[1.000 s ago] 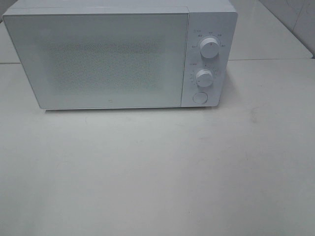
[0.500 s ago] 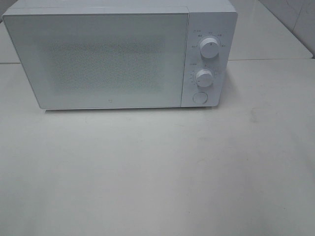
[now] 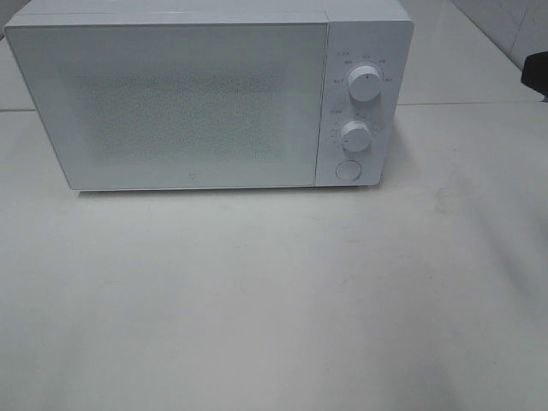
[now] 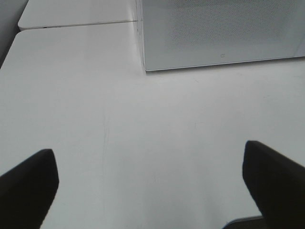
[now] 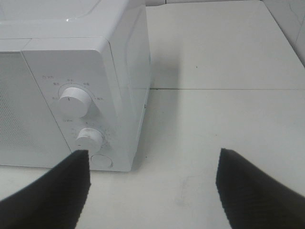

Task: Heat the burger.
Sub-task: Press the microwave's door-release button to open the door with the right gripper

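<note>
A white microwave point(image 3: 197, 103) is seen standing toward the far edge of the table point(image 3: 274, 300), its door point(image 3: 180, 103) shut. The whole front is shown only by the high view: the door, and to its right an upper knob point(image 3: 365, 84), a lower knob point(image 3: 355, 134) and a round button point(image 3: 347, 169). Neither gripper is shown clearly there; only a dark shape point(image 3: 537, 75) is caught at the right edge, too little to be identified. The left gripper point(image 4: 152, 186) is shown by its own wrist view alone: its fingers point(image 4: 28, 186) are spread wide over bare table, nothing is held between them, and the door's lower corner lies well beyond. The right gripper point(image 5: 152, 191) is likewise seen only from its wrist camera, its fingers point(image 5: 257, 191) parted and empty, with both knobs just ahead of it; the microwave's side wall point(image 5: 133, 71) is revealed by this view only. The burger is not shown by any view, and its place cannot be told.
</note>
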Motion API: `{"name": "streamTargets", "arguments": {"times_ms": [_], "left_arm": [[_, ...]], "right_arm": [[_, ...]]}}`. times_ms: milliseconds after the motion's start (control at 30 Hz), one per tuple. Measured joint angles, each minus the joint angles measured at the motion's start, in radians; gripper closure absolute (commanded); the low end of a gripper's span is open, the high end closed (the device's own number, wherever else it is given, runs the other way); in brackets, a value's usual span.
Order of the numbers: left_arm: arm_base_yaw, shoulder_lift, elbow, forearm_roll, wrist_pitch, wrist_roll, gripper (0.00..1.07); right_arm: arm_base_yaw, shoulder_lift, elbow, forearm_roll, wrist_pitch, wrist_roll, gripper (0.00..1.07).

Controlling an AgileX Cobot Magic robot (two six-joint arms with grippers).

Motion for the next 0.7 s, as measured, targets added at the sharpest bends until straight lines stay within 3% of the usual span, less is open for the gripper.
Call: {"name": "streamTargets", "arguments": {"times_ms": [300,433,567,633,700], "left_arm": [[0.0,0.0,0.0,0.0,0.0,0.0,0.09],[0.0,0.0,0.0,0.0,0.0,0.0,0.09],[0.0,0.0,0.0,0.0,0.0,0.0,0.09],[0.0,0.0,0.0,0.0,0.0,0.0,0.09],[0.0,0.0,0.0,0.0,0.0,0.0,0.09]], "right_arm": [[0.0,0.171,0.005,0.0,-0.209,0.06,0.35],[0.0,0.269,0.088,0.0,-0.486,0.066,0.35],[0.0,0.326,0.145,0.012,-0.634,0.065,0.35],[0.0,0.388,0.209,0.071,-0.816,0.026,0.35],[0.0,0.403,0.222,0.091,-0.855,0.013,0.35]]}}
